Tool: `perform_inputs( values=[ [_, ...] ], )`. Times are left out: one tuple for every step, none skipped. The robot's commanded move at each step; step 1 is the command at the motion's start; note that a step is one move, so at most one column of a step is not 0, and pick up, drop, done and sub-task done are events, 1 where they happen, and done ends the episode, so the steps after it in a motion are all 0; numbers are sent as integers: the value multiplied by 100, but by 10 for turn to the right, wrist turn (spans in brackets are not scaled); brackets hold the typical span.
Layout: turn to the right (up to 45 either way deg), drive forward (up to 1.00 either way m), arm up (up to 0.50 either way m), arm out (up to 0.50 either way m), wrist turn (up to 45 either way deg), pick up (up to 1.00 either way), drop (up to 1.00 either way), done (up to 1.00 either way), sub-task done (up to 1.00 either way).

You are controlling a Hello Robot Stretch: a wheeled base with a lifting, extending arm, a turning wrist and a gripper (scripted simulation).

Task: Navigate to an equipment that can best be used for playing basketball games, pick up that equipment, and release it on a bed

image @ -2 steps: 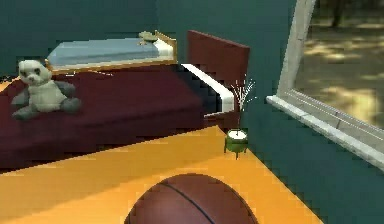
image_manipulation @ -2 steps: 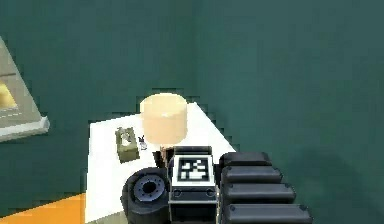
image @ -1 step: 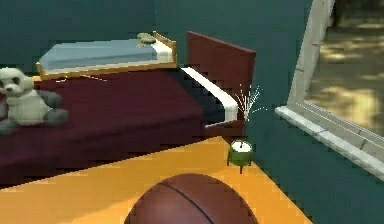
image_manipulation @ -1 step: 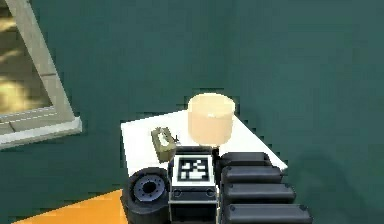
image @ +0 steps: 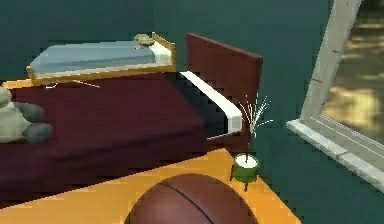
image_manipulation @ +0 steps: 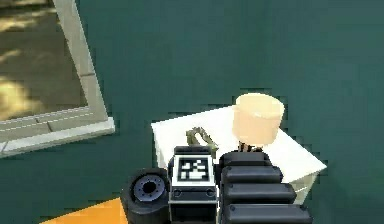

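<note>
forward view: basketball (image: 190, 203) at bottom edge (maroon bed (image: 110, 125) behind); jaws: cannot tell state.

I count two beds, a dark red bed (image: 100, 120) and a blue bed (image: 95, 58), one basketball (image: 190, 203), one stuffed toy (image: 15, 118), one small potted plant (image: 245, 165), one window (image: 350, 90), one white table (image_manipulation: 295, 160), one lamp (image_manipulation: 258, 120) and one small object (image_manipulation: 205, 135)

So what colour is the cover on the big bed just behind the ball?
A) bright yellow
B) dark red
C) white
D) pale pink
B: the bed just beyond the basketball has a dark red cover over its top and side.
</note>
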Motion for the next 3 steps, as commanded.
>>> perform_inputs(
  values=[
    [-450, 0, 0, 0, 0, 0, 0, 0, 0],
    [-450, 0, 0, 0, 0, 0, 0, 0, 0],
    [-30, 0, 0, 0, 0, 0, 0, 0, 0]
  ],
)
